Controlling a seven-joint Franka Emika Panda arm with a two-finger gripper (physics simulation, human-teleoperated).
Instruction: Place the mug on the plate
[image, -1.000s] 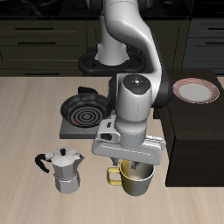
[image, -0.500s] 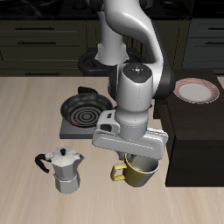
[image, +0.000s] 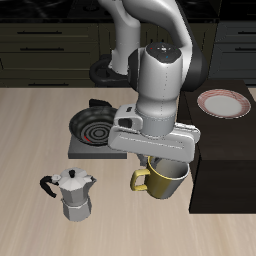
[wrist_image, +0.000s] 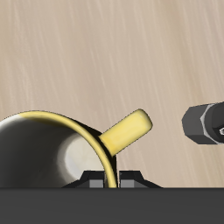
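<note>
A yellow-olive mug (image: 163, 178) with a loop handle sits low and a little right of centre in the exterior view, hanging just under the robot's gripper (image: 160, 160), which is closed on the mug's rim. No shadow or contact with the table (image: 30, 130) can be made out under the mug, so it looks lifted, though this is hard to judge. The handle points toward the left of the frame. In the wrist view the mug (wrist_image: 61, 149) shows a pale inside and its yellow handle juts out over wood-grain tabletop (wrist_image: 105, 52). To the lower left in the exterior view, near the table's front edge, stands a silver moka pot (image: 73, 193) with a black handle, well apart from the mug. Above it, left of centre, a black frying pan (image: 93, 124) with a spiral base rests on a dark grey burner. At the right edge, on a raised dark block (image: 225, 160), lies the white plate (image: 222, 103) with a reddish-brown rim, well apart from the mug.
</note>
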